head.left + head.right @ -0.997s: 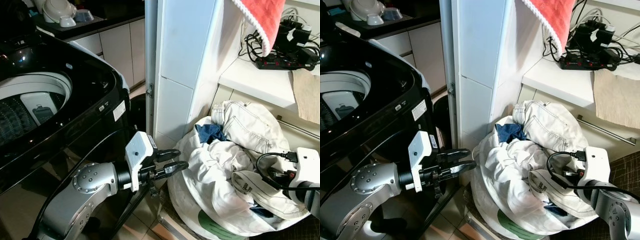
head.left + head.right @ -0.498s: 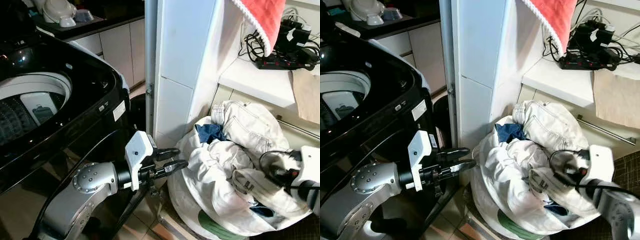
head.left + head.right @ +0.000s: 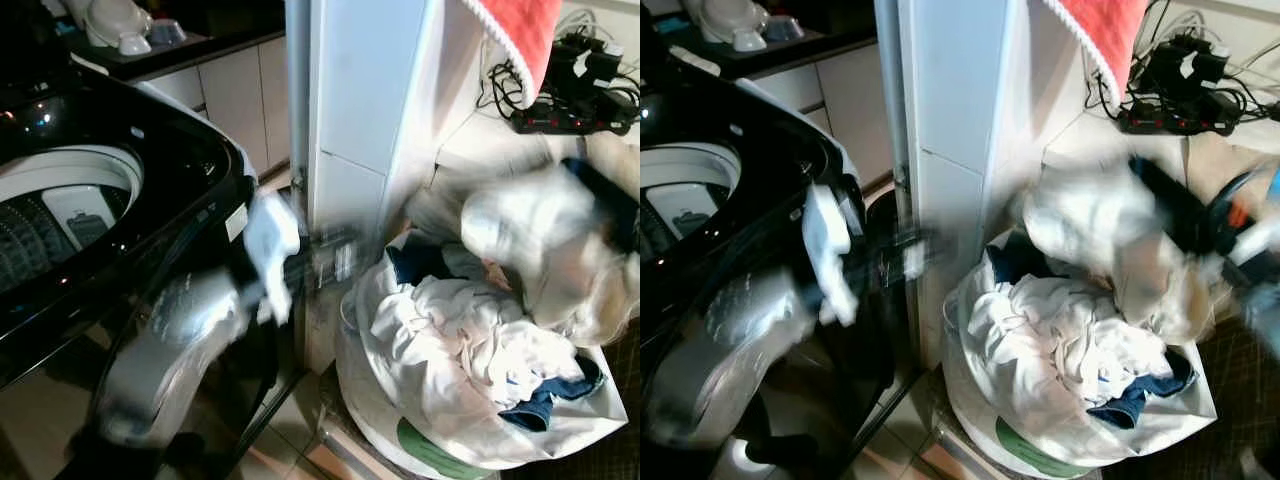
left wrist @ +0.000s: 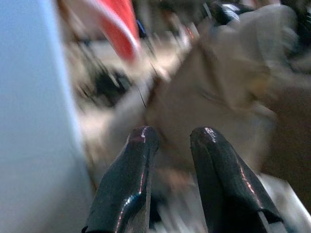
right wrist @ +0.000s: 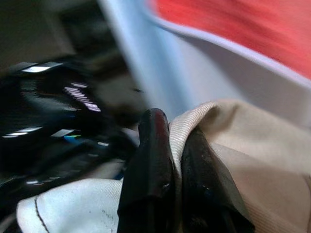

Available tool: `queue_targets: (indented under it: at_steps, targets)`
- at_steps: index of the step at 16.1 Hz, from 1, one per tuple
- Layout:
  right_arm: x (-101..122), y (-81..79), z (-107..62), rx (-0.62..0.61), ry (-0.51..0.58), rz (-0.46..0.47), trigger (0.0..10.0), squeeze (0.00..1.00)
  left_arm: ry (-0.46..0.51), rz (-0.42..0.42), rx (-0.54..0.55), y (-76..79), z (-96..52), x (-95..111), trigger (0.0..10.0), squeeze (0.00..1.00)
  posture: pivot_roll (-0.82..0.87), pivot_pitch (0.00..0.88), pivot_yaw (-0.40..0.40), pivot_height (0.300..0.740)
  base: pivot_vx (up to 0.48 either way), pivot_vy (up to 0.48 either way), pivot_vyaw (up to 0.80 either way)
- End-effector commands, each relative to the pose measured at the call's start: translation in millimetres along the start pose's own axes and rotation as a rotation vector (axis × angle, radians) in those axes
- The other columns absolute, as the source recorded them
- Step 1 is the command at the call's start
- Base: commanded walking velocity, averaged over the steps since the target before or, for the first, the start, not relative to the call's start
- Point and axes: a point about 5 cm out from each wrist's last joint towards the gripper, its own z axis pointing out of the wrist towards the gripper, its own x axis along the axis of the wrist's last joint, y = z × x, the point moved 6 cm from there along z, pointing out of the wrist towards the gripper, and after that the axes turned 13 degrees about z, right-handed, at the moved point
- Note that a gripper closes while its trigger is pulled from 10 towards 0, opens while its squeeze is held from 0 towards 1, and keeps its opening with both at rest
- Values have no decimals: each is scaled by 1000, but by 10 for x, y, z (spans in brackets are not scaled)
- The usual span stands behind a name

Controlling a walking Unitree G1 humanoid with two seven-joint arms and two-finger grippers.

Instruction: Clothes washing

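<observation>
Glossy black washing machine [image 3: 150, 180] — matt cream cloth garment [image 5: 252, 145], ribbed weave.

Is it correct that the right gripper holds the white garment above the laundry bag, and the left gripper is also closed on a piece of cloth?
Not quite. The right gripper does pinch the white garment above the laundry bag, as the right wrist view shows. But the left gripper is open and holds nothing: the left wrist view shows its two fingers apart with only a gap between them.

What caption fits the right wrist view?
Right gripper fingers pinch a fold of the cream garment, red towel behind.
</observation>
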Motion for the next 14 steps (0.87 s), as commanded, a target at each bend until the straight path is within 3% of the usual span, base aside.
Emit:
queue_targets:
  at_steps: [1, 2, 3, 5, 8, 11, 14]
  targets:
    - [-55, -183, 93, 83, -41, -4, 0, 0, 52, 9, 45, -110, 43, 116, 10000, 0, -87, 0, -31, 740, 0, 0, 0]
    - [-125, -296, 196, 137, -74, 6, 0, 0, 103, 31, 59, -160, 133, 238, 10000, 0, -87, 0, -33, 740, 0, 0, 0]
    - [-175, -356, 251, 168, -95, 19, 0, 0, 144, 13, 51, -161, 190, 319, 10000, 1000, -82, 0, -41, 740, 0, 0, 0]
    - [-399, -445, 375, 215, -172, 71, 0, 0, 267, -65, 18, -114, 325, 560, 10000, 1000, -80, 0, -45, 740, 0, 0, 0]
    - [-525, -464, 355, 231, -215, 114, 0, 0, 299, -219, -35, -16, 343, 557, 10000, 1000, -69, 0, -53, 740, 0, 0, 0]
    - [-589, -433, 329, 213, -231, 122, 0, 0, 254, -351, -174, 223, 333, 479, 10000, 1000, -69, 0, -46, 740, 0, 0, 0]
    - [-596, -419, 329, 194, -225, 121, 0, 0, 132, -351, -310, 473, 284, 314, 10000, 1000, -72, 0, -35, 740, 0, 0, 0]
